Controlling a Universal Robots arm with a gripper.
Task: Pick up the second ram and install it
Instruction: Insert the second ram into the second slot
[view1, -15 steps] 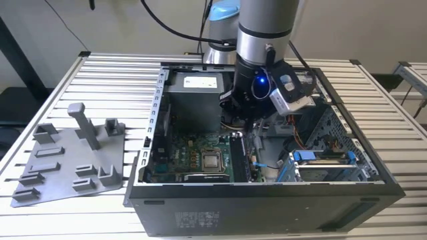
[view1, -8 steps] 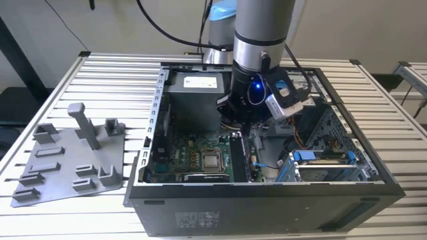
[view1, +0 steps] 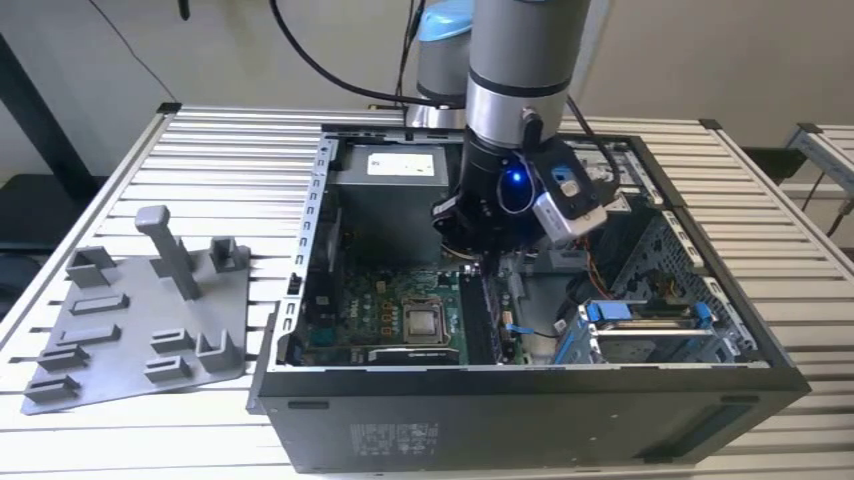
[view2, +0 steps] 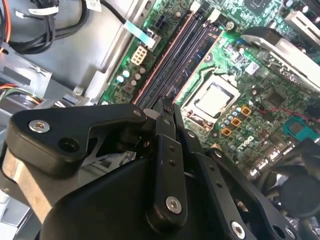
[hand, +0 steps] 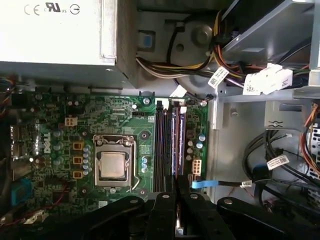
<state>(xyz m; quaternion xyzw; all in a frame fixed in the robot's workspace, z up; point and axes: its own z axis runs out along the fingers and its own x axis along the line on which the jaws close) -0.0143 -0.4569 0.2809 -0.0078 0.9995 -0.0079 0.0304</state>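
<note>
Pressed-together claw (hand: 172, 200) (black) hovers above the second ram (hand: 174, 145); it stands in its slot.

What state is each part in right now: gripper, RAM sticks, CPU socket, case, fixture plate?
gripper: shut, fingertips together over the memory slots.
second ram: lying along a memory slot; full seating cannot be told.
other RAM stick: in the neighbouring slot.
CPU socket: uncovered, no cooler on it.
computer case: side panel off, lying open on the table.
fixture plate: beside the case, posts upright.
</note>
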